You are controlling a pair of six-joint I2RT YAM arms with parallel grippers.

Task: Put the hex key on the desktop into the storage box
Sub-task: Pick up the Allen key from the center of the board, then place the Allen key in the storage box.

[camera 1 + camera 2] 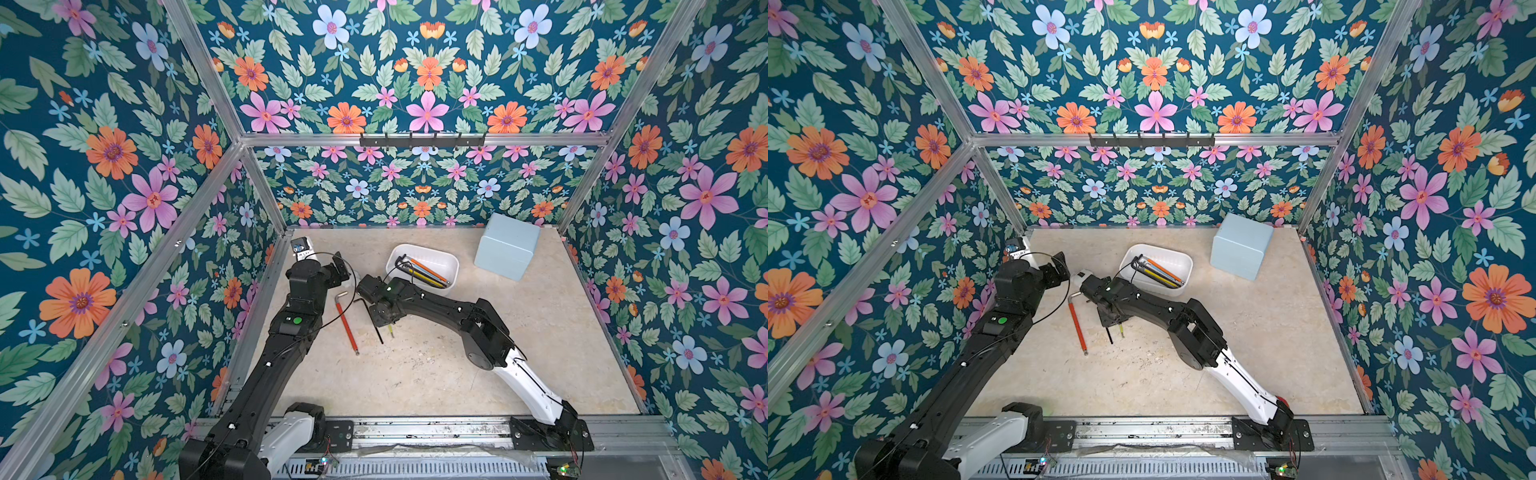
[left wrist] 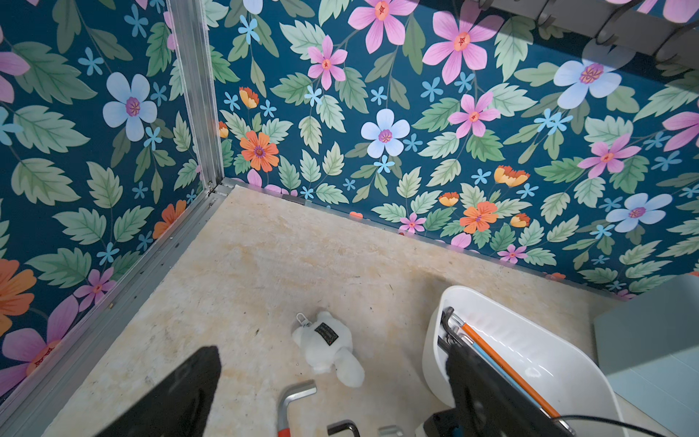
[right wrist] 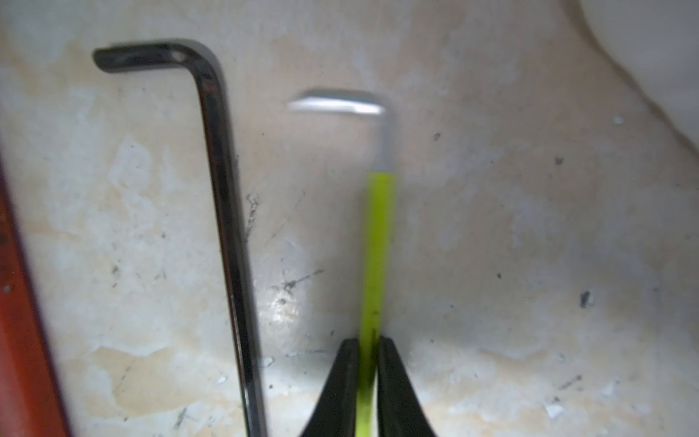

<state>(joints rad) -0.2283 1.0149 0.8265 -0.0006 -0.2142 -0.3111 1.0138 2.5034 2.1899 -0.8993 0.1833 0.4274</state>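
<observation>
Grip: right fingers (image 3: 342, 382) pressed onto the sleeve of the yellow key (image 3: 378, 246), pinching it low on the shank. Whether it is on or just off the surface (image 1: 457, 365) I cannot tell; the view is blurred. Black key (image 3: 223, 212) lies just beside it, parallel, not touching. Red key (image 1: 346, 324) lies flat on the surface, nearer the left arm. Box (image 1: 432, 257) is near, beyond the right wrist, and holds several coloured keys. Left fingers (image 2: 177, 397) are spread wide well above the surface.
</observation>
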